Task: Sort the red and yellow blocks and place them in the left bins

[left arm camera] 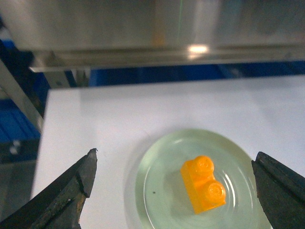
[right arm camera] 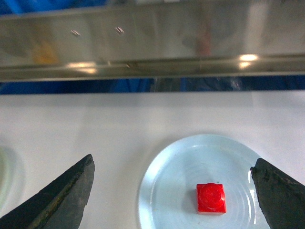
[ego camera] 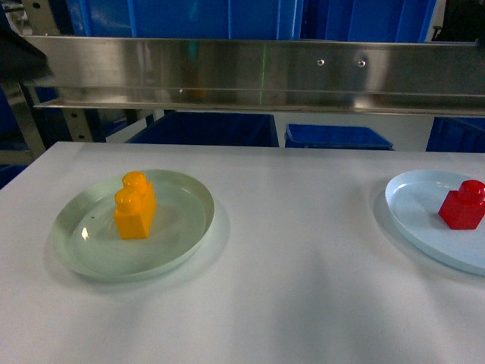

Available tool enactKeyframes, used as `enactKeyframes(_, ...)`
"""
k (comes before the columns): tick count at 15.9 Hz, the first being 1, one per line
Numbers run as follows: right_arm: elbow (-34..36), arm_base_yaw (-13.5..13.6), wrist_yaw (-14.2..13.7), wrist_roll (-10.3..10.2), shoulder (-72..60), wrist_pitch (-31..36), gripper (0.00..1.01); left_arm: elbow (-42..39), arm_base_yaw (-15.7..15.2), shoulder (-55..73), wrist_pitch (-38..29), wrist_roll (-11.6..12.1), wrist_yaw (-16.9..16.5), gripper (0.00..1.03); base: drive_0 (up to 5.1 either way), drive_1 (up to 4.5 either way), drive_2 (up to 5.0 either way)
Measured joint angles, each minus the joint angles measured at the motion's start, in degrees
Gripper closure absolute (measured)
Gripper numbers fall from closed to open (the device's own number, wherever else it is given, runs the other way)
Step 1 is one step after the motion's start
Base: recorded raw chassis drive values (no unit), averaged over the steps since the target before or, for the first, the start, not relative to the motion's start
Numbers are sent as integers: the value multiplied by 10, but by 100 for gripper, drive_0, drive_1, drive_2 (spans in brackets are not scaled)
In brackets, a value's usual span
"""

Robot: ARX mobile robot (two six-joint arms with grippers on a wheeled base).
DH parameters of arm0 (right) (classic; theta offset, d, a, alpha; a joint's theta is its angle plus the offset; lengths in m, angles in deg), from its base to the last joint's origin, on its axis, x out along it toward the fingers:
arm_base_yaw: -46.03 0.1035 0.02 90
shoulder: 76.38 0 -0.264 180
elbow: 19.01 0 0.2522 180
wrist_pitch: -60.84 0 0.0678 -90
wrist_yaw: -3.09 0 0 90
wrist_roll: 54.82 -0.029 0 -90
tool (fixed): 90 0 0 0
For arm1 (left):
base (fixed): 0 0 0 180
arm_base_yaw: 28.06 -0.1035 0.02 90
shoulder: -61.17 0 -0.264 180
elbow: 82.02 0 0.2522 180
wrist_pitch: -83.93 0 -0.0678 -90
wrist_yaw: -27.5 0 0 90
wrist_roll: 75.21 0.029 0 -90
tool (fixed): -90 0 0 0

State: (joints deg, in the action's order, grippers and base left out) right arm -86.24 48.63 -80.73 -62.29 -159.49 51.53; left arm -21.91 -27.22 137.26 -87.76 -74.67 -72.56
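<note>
The orange-yellow two-stud block (ego camera: 135,205) stands upright in a pale green plate (ego camera: 76,250) on the left of the white table. The red one-stud block (ego camera: 463,205) sits in a pale blue plate (ego camera: 413,205) at the right edge. Blue bins (ego camera: 204,129) stand behind the table's far edge, with another blue bin (ego camera: 337,136) beside them. Both grippers show in part at the top corners of the head view. My left gripper (left arm camera: 176,153) hangs open above the yellow block (left arm camera: 202,183), which lies between the fingers and nearer the right one. My right gripper (right arm camera: 172,161) is open above the red block (right arm camera: 211,198).
A steel rail (ego camera: 258,72) runs across above the table's far edge, in front of more blue crates (ego camera: 182,19). The table's left edge (left arm camera: 40,143) drops off next to a metal frame upright. White tabletop (ego camera: 303,288) lies between the two plates.
</note>
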Motion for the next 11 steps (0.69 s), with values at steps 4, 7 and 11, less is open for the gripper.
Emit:
enactKeyframes(4,2,7,-67,18,-112,55,3,3,36,103,-44,-1,32,5,0,0,0)
enactKeyframes(7,20,12,-59,26,-95,66,3,-9,40,102,-70,5,46,5,0,0,0)
enactKeyframes(11,20,12,-57,29,-90,68,3,-10,39,102,-71,10,50,5,0,0,0)
